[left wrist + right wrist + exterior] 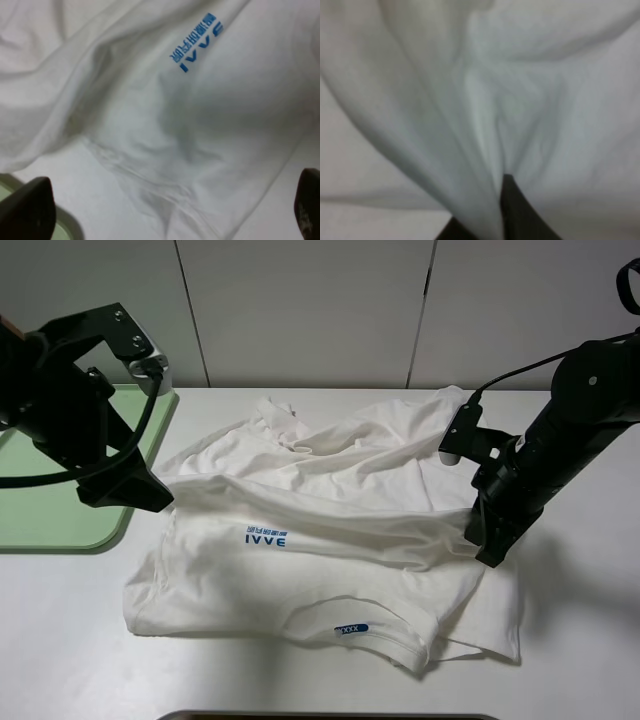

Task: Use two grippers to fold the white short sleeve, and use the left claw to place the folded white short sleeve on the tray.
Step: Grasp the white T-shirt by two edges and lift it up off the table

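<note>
The white shirt (pixel 320 540) lies crumpled on the tabletop (pixel 60 640), just beside the green tray (pixel 50 500). The left gripper (pixel 152 498) hangs at the shirt's edge, jaws wide apart. The right gripper (pixel 490 552) has its jaws clamped on a shirt fold.

White short sleeve (pixel 480 100) is seen filling almost the whole view, soft and out of focus. A raised ridge of cloth is gathered along the middle. At its end nearest the camera the ridge is pinched by the right pincer (pixel 487 215). Dark fingers (pixel 522 215) are noted on either side of the ridge, pressed close against it. Broad creases are fanned outward from the pinch. No print or label is made out.
</note>
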